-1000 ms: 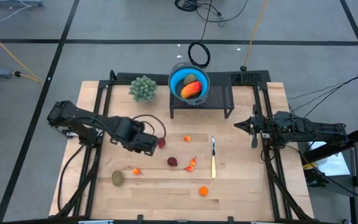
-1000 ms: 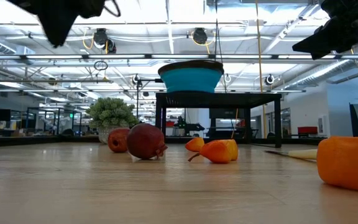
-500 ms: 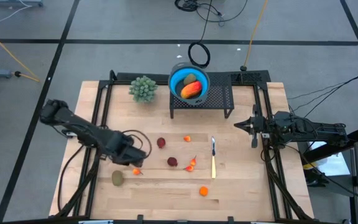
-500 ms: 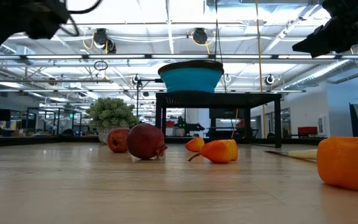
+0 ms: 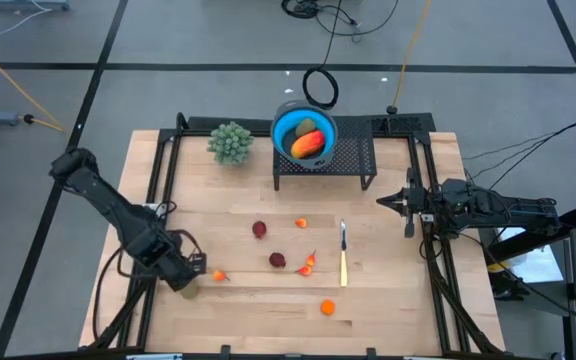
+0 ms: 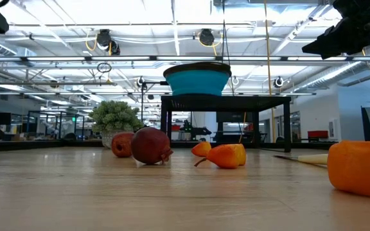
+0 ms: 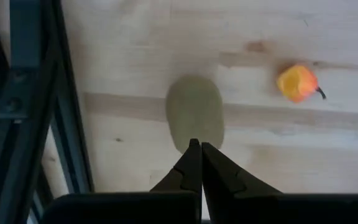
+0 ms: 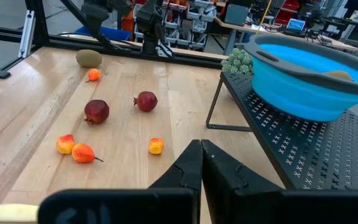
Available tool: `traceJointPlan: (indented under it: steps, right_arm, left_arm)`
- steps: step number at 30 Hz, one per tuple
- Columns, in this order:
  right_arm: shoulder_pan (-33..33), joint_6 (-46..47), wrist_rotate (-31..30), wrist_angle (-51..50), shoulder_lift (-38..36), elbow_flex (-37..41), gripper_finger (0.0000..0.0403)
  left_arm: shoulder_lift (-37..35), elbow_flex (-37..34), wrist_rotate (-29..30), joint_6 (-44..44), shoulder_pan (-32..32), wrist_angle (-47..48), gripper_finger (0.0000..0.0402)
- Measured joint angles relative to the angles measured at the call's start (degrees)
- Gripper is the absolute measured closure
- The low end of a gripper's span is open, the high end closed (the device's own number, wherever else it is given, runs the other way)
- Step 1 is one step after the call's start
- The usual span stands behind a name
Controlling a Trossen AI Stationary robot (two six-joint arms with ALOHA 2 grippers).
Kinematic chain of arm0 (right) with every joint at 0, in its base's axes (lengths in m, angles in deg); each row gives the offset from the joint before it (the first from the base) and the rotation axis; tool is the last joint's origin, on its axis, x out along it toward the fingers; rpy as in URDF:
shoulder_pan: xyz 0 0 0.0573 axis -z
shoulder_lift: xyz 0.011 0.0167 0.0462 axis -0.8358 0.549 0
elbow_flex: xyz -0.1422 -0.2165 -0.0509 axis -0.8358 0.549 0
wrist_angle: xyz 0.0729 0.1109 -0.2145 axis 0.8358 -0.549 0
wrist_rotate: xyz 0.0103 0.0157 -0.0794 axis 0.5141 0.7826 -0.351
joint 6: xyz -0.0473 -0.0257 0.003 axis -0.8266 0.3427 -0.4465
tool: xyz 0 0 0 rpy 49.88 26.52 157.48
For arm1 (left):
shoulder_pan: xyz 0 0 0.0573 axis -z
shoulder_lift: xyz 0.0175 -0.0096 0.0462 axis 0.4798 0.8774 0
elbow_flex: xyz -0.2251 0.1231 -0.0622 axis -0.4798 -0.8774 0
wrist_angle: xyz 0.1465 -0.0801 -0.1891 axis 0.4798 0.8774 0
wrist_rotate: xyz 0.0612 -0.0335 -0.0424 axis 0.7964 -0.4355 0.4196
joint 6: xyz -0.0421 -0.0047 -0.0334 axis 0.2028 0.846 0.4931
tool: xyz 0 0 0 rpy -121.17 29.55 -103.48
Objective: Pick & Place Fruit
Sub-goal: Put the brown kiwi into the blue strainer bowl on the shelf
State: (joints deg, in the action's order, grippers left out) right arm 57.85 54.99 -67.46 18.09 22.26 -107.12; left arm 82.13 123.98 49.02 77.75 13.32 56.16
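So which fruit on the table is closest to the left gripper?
The brownish-green oval fruit. The shut left gripper hangs right over it near the table's left front corner; the tiny orange fruit lies a bit farther off.

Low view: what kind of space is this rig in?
Probably an open lab or workshop hall. Exposed ceiling beams with strip lights run overhead, workbenches with monitors stand beyond the wooden table, and cables trail over the grey floor.
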Motion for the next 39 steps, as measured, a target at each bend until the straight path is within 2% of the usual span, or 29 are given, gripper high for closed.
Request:
traceJointPlan:
  steps: [4,8,19,25,31,39]
  right_arm:
    - [-0.02,0.0,0.0,0.0,0.0,0.0,0.0403]
    - [0.0,0.02,0.0,0.0,0.02,0.0,0.0403]
    - [-0.02,0.04,0.0,0.0,0.01,0.0,0.0403]
    - [-0.02,0.04,0.0,0.0,0.02,0.0,0.0403]
    - [-0.01,0.04,0.0,0.01,0.0,0.0,0.0403]
    - [0.0,0.05,0.0,0.0,0.01,0.0,0.0403]
  left_arm:
    - [0.87,-0.68,0.57,0.03,0.78,-0.45,0.0383]
    - [0.86,-1.21,0.8,0.09,0.69,-0.15,0.0341]
    - [0.92,-2.52,1.93,0.6,0.69,-0.94,0.0162]
    - [2.13,-2.52,2.12,0.59,0.69,-2.42,0.0091]
    - [4.79,-2.52,1.02,0.6,0.69,-4.71,0.0059]
    - [9.84,-2.52,0.02,0.79,0.69,-6.74,0.0057]
